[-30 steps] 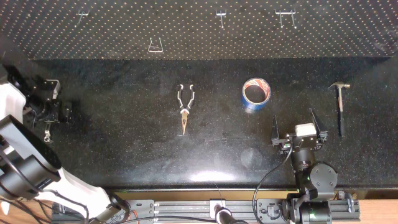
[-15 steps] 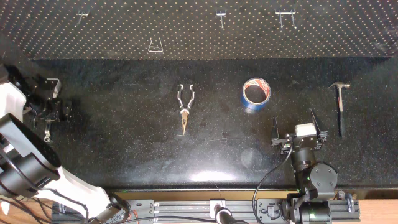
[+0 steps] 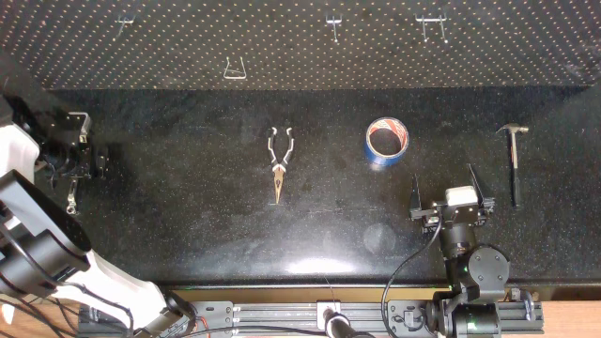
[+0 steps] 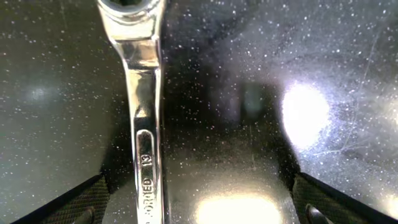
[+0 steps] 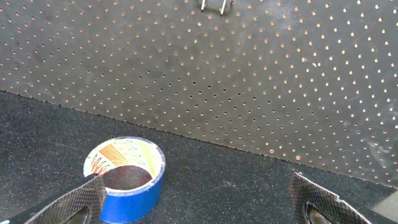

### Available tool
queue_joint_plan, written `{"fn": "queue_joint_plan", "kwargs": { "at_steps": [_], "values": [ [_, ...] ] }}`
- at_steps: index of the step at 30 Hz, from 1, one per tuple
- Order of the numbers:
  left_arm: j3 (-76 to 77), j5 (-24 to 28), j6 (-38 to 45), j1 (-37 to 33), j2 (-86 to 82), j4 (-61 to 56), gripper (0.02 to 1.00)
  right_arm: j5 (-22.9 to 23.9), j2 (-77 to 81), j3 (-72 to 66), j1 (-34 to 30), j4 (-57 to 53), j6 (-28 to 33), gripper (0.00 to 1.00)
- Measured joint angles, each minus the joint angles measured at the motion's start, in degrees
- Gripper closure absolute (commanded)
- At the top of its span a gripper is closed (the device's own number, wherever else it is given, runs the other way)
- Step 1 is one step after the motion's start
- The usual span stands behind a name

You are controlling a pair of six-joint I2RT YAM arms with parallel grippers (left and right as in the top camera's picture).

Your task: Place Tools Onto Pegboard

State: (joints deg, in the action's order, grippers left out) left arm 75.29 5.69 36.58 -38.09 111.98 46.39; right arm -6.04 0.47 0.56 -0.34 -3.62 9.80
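Two views split the scene. The left wrist view gives the polished steel wrench (image 4: 146,124) up close, its ring end and flat shank lying on the speckled black table (image 4: 323,50) between the widely spread fingers of the left tool (image 4: 199,180). The top view adds slim pliers (image 3: 280,164), a blue tape roll (image 3: 386,142) and a hammer (image 3: 513,160) before the perforated pegboard (image 3: 300,42). The right tool (image 5: 198,180) stands wide, near the tape roll.
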Motion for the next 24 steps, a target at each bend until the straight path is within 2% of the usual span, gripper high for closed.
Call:
{"fn": "queue_joint_plan", "kwargs": {
  "at_steps": [16,18,19,20,22,23,24],
  "values": [
    [0.7,1.0,-0.9,-1.5,0.6,-0.4,0.075,0.0,0.0,0.0,0.0,0.0,0.0,0.038],
    [0.7,1.0,-0.9,-1.5,0.6,-0.4,0.172,0.0,0.0,0.0,0.0,0.0,0.0,0.038],
    [0.7,1.0,-1.0,-1.5,0.6,-0.5,0.266,0.0,0.0,0.0,0.0,0.0,0.0,0.038],
    [0.8,0.9,-1.2,-1.5,0.7,-0.6,0.617,0.0,0.0,0.0,0.0,0.0,0.0,0.038],
    [1.0,1.0,-1.4,-1.5,0.9,-0.8,0.950,0.0,0.0,0.0,0.0,0.0,0.0,0.038],
    [1.2,1.0,-1.5,-1.5,1.0,-0.9,0.989,0.0,0.0,0.0,0.0,0.0,0.0,0.038],
    [1.2,1.0,-1.5,-1.5,1.0,-0.9,0.989,0.0,0.0,0.0,0.0,0.0,0.0,0.038]
  ]
}}
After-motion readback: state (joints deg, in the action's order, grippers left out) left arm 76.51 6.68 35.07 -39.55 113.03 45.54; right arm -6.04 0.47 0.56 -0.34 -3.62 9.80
